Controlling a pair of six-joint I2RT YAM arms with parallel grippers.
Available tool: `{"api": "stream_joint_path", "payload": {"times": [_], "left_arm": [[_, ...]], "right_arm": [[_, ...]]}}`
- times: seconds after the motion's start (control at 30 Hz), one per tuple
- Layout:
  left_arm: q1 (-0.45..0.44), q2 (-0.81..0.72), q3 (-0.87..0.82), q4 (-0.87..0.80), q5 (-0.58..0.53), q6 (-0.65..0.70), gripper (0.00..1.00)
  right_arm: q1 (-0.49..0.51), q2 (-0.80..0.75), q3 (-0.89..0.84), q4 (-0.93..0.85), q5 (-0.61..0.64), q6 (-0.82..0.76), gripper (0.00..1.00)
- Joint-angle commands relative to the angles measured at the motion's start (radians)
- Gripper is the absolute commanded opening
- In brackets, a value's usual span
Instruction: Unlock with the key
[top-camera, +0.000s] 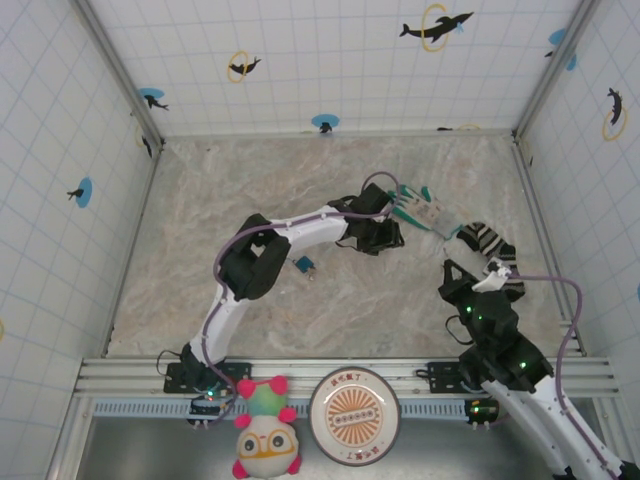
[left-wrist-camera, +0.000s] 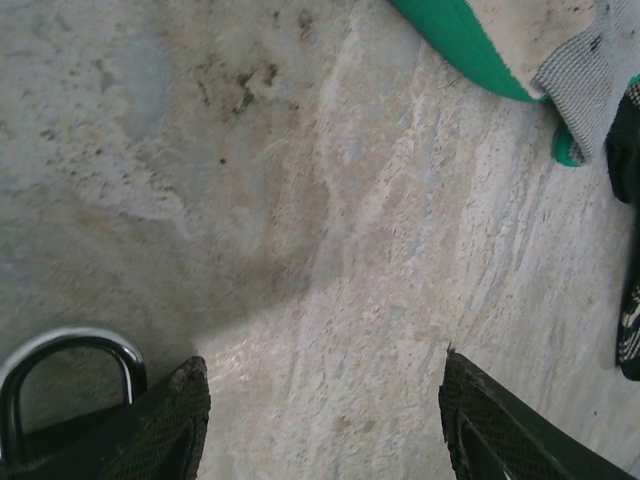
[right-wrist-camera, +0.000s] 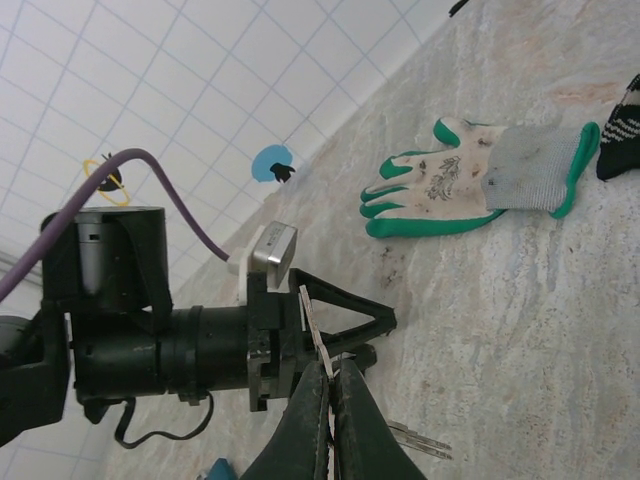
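Toy (top-camera: 265, 440) and round disc (top-camera: 353, 405) sit by the near rail, prob parked out of the way. R gripper (right-wrist-camera: 335, 375) has its fingers pressed close together, tips aimed at the L gripper (left-wrist-camera: 322, 362), so I think it's meant to bring the key (right-wrist-camera: 418, 438) over. The key's silver blade pokes out just beside one R finger, low in the R wrist view. Small blue lock (top-camera: 303, 265) lies on the table (top-camera: 200, 200) under the L arm. L gripper hangs low over bare table, fingers wide apart w/ nothing btwn them, prob ready to grab the lock and hold it steady for the key. Glove (right-wrist-camera: 470, 180) lies flat just past it, and a stripy cloth (top-camera: 487, 240) lies near the R gripper. Neither looks needed

Hard to see: the key's black head is hidden behind the R finger, but it's pinched, not just lying on the table. A thin pale strip (right-wrist-camera: 315, 330) sticks up past the R tips, too thin to name. A silver loop (left-wrist-camera: 75, 337) sits just beside one L finger, cut off by the picture edge. Prob another lock's loop, a black one, as no blue body shows there
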Motion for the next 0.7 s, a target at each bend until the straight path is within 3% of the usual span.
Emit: {"api": "stream_joint_path", "payload": {"times": [0.0,0.3,0.67], "left_arm": [[-0.007,-0.057,-0.027,-0.047,-0.03,0.028,0.62],[-0.009,-0.145,-0.035,-0.076,-0.061,0.083,0.63],[-0.01,-0.139,0.05,-0.301,-0.283,0.221,0.66]], "right_arm": [[-0.005,-0.012,-0.025,0.033,0.015,0.019,0.0],[-0.005,-0.012,-0.024,0.037,0.009,0.015,0.0],[-0.005,-0.012,-0.043,0.058,0.003,0.026,0.0]]}}
